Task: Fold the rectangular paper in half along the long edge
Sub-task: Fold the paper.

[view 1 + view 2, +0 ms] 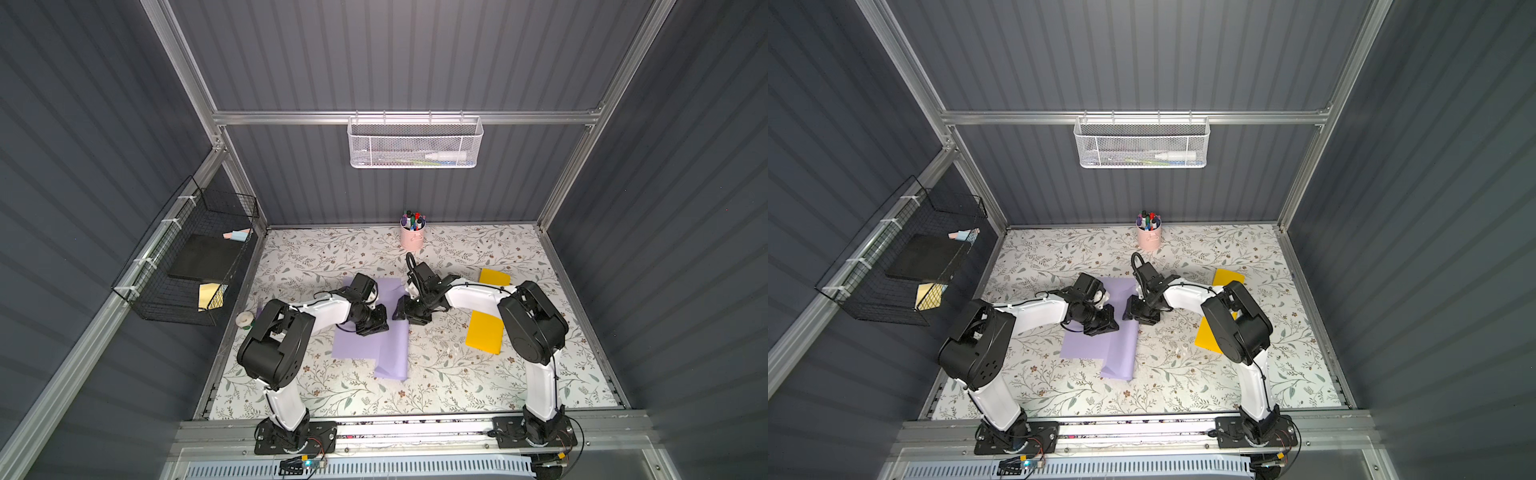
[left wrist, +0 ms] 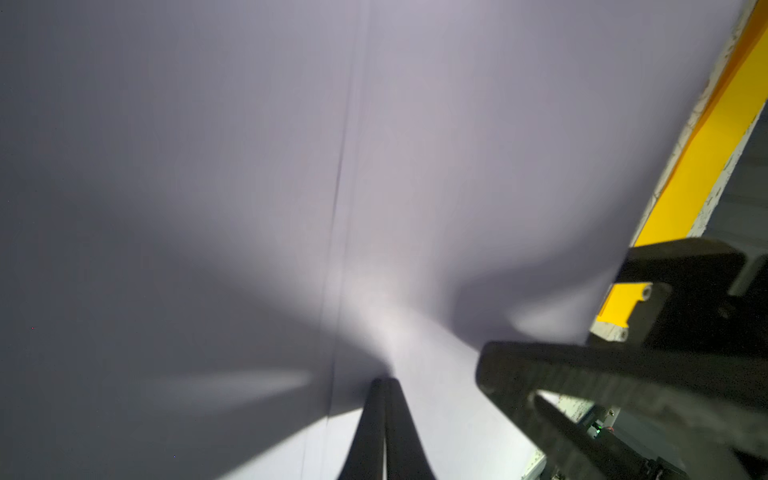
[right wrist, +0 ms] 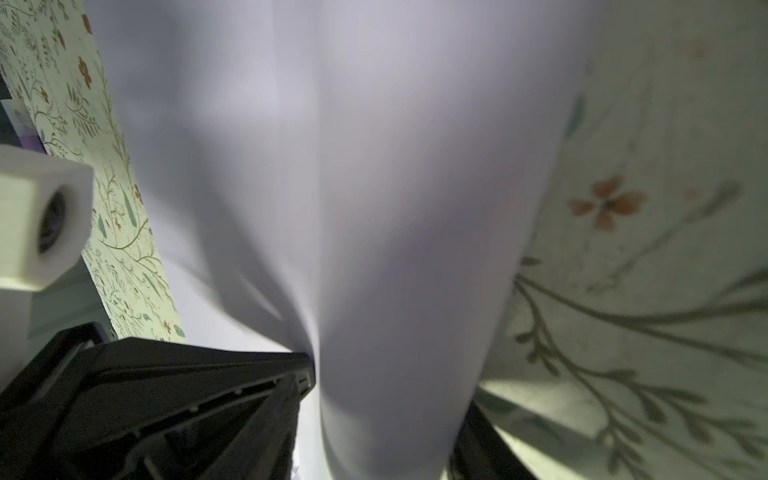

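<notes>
The tabletop (image 1: 457,374) is covered in a pale print of leafy twigs and small brown flowers. Dark grey ribbed walls (image 1: 415,62) in an aluminium frame (image 1: 407,117) enclose it. A white mesh basket (image 1: 415,143) hangs on the back wall at upper centre, and a black wire basket (image 1: 187,266) on the side wall at the left of the frame. A pink cup (image 1: 412,239) of markers stands at the table's far edge. One yellow sheet lies right of centre, and a tape roll (image 1: 245,319) sits at the table's left edge.

The lavender paper (image 1: 361,345) lies at the centre of both top views, between the two arms. Its left part rests flat on the table. Its right strip is lifted and curls over in a soft hump, not pressed flat. In the left wrist view a thin straight line runs down the sheet.

The left gripper (image 2: 384,384) has its fingers pressed together, and their shadows on the sheet meet at their tips, so it touches the paper. The right gripper (image 1: 400,312) has its fingers (image 3: 187,395) spread, with the paper's hump passing between them.
</notes>
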Robot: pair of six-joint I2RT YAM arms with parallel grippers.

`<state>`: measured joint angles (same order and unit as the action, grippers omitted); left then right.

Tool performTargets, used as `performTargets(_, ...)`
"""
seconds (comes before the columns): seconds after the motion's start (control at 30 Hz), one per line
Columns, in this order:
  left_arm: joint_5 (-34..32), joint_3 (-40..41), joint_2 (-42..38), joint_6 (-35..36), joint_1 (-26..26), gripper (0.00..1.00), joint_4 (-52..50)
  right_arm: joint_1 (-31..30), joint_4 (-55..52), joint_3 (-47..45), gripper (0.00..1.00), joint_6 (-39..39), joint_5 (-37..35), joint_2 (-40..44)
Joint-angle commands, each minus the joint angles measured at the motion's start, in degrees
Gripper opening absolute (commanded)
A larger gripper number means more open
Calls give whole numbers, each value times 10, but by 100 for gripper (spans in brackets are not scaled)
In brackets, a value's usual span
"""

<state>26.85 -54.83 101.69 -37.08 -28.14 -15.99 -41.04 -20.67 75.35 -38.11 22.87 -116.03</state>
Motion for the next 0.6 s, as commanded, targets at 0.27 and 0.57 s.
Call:
performTargets(0.27,-27,4,13,13,-3,6,-35,-3,-112,-27,57,10,-42,-24)
performTargets(0.57,-30,3,14,16,-3,6,-37,39,-76,-104,44,13,-17,69)
